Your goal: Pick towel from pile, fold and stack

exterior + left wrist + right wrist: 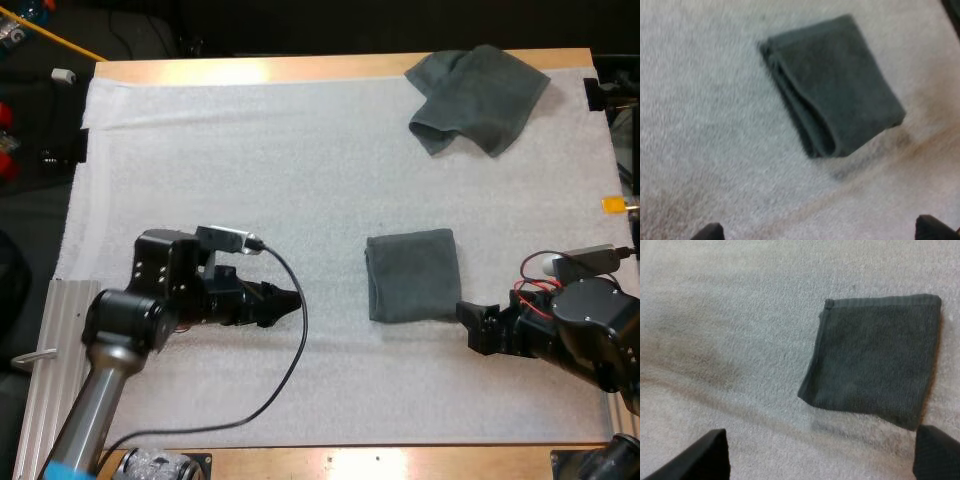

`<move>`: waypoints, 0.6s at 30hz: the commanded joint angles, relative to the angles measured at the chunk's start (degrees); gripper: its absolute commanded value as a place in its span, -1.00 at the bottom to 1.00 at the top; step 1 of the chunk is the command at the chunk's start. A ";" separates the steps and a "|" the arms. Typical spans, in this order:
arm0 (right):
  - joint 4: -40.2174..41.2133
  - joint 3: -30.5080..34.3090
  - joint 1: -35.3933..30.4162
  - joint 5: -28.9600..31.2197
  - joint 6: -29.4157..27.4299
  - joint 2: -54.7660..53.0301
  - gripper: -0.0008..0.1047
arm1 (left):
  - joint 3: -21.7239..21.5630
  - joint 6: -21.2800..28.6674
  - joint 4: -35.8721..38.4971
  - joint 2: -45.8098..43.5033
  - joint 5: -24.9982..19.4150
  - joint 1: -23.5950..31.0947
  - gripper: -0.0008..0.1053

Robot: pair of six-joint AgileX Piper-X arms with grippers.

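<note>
High view and right wrist view agree: the right hand point(472, 328) is spread and empty, its fingers point(697, 457) standing apart, and the folded towel point(413, 275) lies just beside it toward the middle of the white mat point(230, 150). The left hand point(290, 300) is likewise spread and empty, and is pointed at that towel from well apart. One folded towel and one crumpled towel point(478, 98) are counted, two in all. The crumpled one lies at the far right corner of the surface, so the right arm is judged nearer for the next pick.
</note>
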 commanded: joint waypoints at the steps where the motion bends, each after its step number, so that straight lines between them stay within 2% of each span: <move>1: 0.19 -0.58 -0.10 0.46 -0.65 -0.12 0.39 | -0.01 -0.55 -0.66 0.63 0.03 0.02 0.37; 7: 0.19 -0.58 -0.10 0.46 -0.65 -0.12 0.39 | -0.01 -2.79 -3.38 4.36 -4.44 -3.40 0.37; 14: 0.19 -0.58 -0.10 0.46 -0.65 -0.12 0.39 | -0.01 -9.06 -10.98 6.82 -13.69 -10.58 0.37; 18: 0.19 -0.58 -0.10 0.46 -0.65 -0.12 0.39 | -0.01 -12.96 -14.89 9.87 -13.80 -12.48 0.37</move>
